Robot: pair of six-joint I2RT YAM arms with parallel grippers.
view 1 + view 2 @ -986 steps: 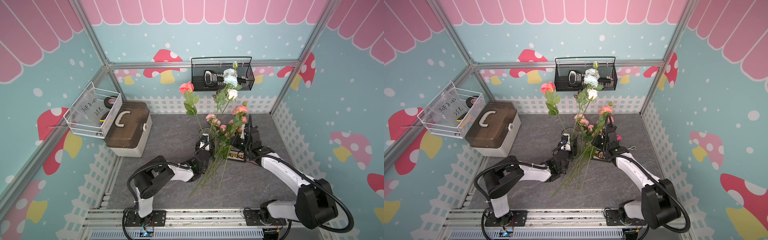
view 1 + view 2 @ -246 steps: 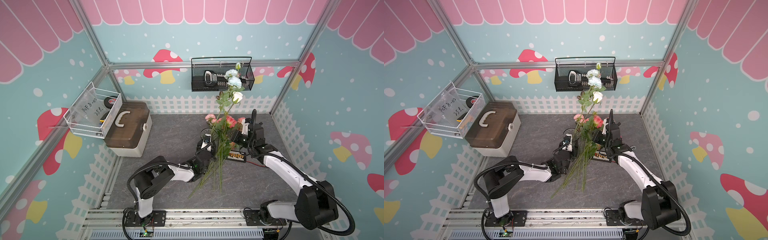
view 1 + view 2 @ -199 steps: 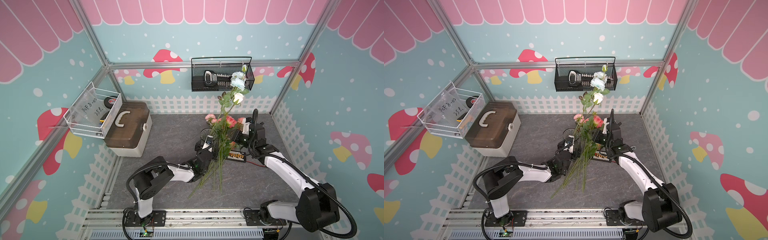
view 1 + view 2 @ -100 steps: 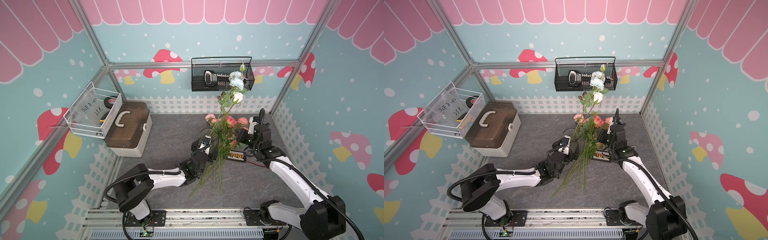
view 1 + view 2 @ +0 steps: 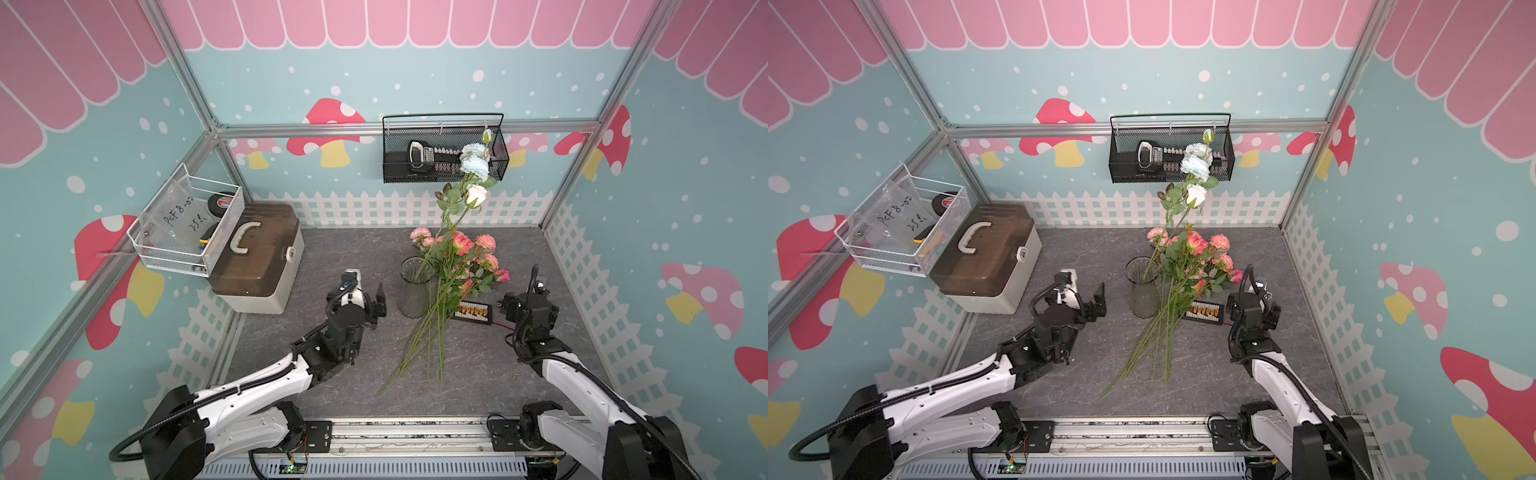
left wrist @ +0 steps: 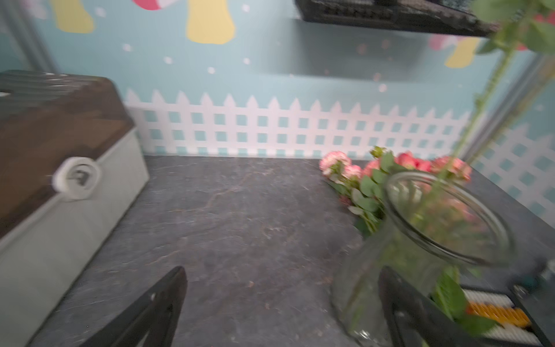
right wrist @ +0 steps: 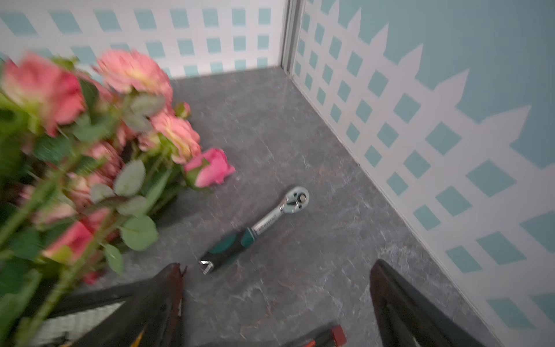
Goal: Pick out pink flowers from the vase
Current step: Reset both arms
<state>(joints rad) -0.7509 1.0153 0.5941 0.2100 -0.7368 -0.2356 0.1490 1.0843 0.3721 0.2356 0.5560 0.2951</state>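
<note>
Loosely heaped pink flowers [image 5: 460,242], just beside vase [image 5: 415,291] (upright)

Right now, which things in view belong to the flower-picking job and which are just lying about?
Job: pink flowers, laid on the table beside the vase; the white rose and pale blue blooms standing in it, to be left.
Lying about: lidded case, ratchet, small connector board, black mesh basket, white wire basket.

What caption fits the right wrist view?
Open right tool facing a ratchet wrench on the grey table, pink flowers alongside.
</note>
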